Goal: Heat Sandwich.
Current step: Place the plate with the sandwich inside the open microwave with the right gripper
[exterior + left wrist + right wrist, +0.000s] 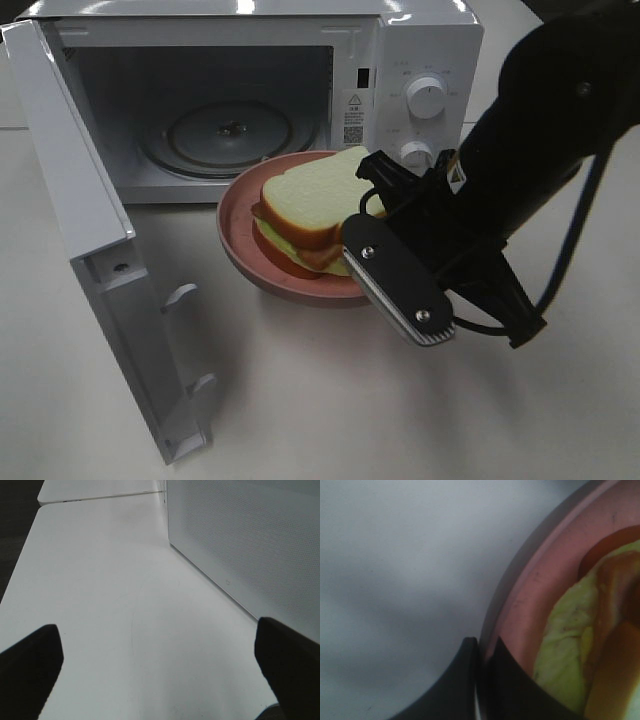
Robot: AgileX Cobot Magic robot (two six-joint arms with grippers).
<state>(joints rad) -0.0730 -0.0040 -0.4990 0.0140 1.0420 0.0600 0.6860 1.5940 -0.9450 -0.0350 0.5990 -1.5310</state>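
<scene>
Now at the microwave's mouth: sandwich on its plate, rim pinched

The sandwich (305, 205) lies on a round pink plate (238, 250): pale bread slices with an orange-brown crust and yellow-green filling poking out at the side. Plate and sandwich sit just in front of the open microwave (420, 60), which stands toward the far edge of the desk (330, 410). Its door (70, 190) is swung wide on the left, and the glass turntable (225, 135) inside is bare. Whether the plate rests on the desk or is raised a little off it, I cannot tell.

The right gripper (481, 677) reaches in from the desk's right side and is closed tight on the plate's rim, close by the filling but not touching the bread. The left gripper (157, 650) is spread wide with nothing between its fingers, over bare desk beside a perforated white panel (250, 540). It does not show in the high view.

By its looks the sandwich is light, soft and only loosely stacked. Squeezing it would likely crush or shift the layers, and a tilt could let it slide on the smooth plate. The stiff plate is the better thing to hold, at the rim as it is now. A pinch at one edge leaves the far side free to droop, though, so it wants carrying level and slow onto the turntable
</scene>
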